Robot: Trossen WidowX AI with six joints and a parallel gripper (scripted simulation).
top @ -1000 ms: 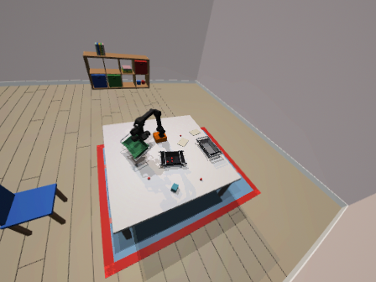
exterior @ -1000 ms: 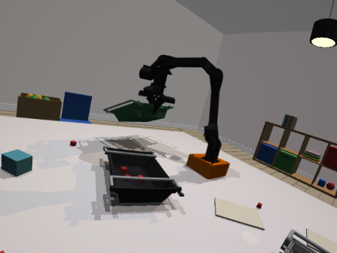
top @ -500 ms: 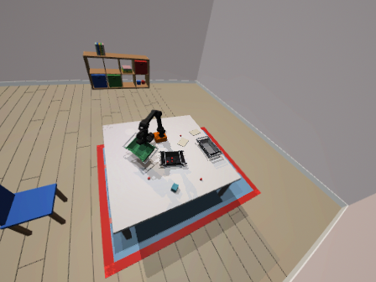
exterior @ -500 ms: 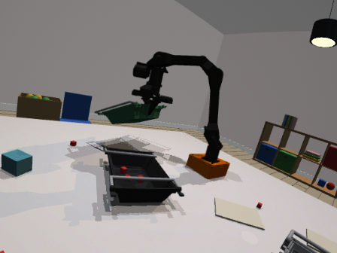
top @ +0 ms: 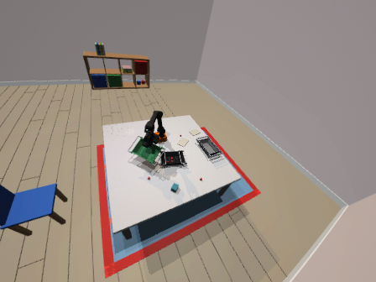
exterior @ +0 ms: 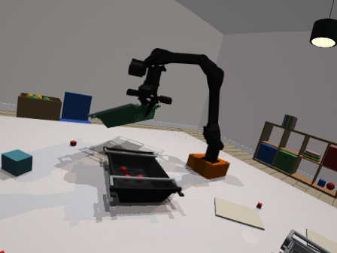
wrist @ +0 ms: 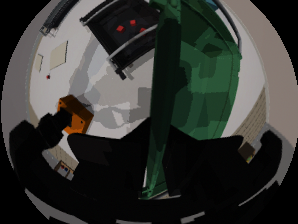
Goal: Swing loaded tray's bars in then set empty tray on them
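The loaded black tray (top: 173,164) (exterior: 139,196) stands on the table with several small red blocks (exterior: 123,170) (wrist: 132,22) inside. Its near wire bar (exterior: 143,179) and far wire bar (exterior: 129,152) lie across its top near the two ends. The empty green tray (top: 147,151) (exterior: 125,117) (wrist: 210,75) hangs in the air, tilted, beside the loaded tray and higher than it. My gripper (exterior: 147,112) (wrist: 153,121) is shut on one wall of the green tray. The fingertips are partly hidden by that wall in the exterior view.
Another dark tray (top: 209,148) lies on the table's right side. A teal block (top: 174,187) (exterior: 16,163), loose red blocks (top: 148,178) (exterior: 73,143) and beige plates (top: 183,142) (exterior: 238,214) lie around. The arm's orange base (exterior: 207,166) (wrist: 75,117) stands near the loaded tray.
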